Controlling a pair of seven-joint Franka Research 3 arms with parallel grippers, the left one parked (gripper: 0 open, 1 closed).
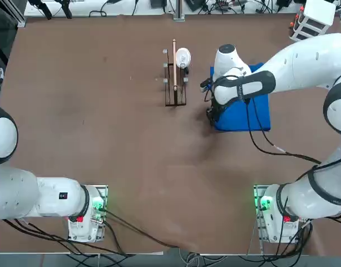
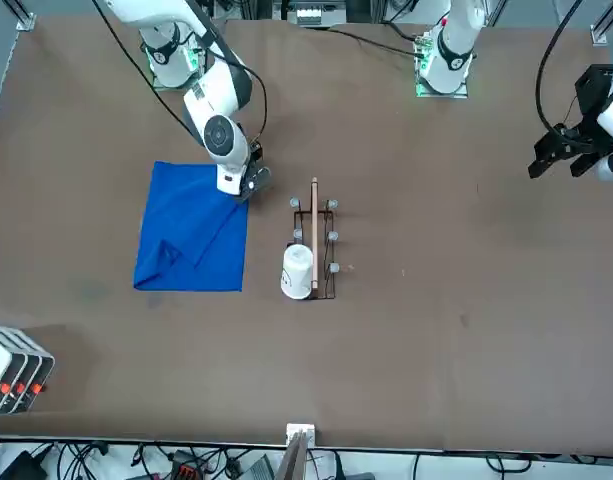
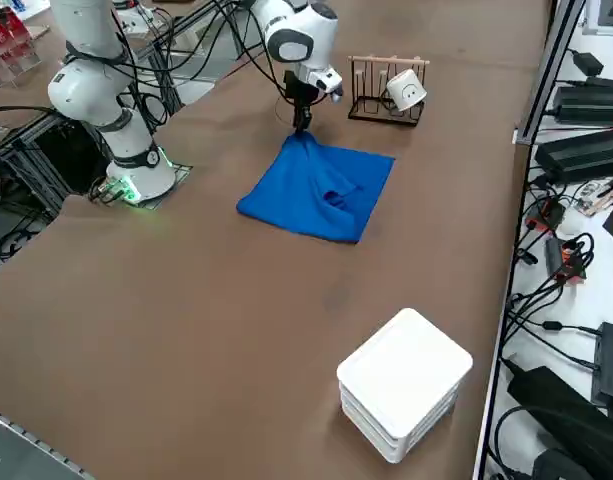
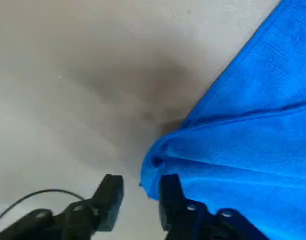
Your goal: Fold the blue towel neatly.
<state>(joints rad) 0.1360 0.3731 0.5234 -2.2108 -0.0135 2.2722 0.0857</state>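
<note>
The right gripper [image 4: 138,192] points down at one corner of the blue towel [image 2: 191,240]. Its jaws stand partly open with a clear gap between the fingers [image 4: 109,196]; nothing is clamped between them. The bunched towel corner lies just beside one finger, raised slightly off the tabletop [image 2: 436,330]. The rest of the towel spreads flat away from the jaws, with a fold crease across it. A wooden rack [image 2: 314,240] holding a white cup [image 2: 298,271] stands near the jaws, apart from the towel.

Overhead looking straight down on the tabletop [image 1: 103,111]; opposite, facing the robot; raised diagonally from its right; wrist-mounted, very close. All sharing the blue towel [image 2: 191,240].
</note>
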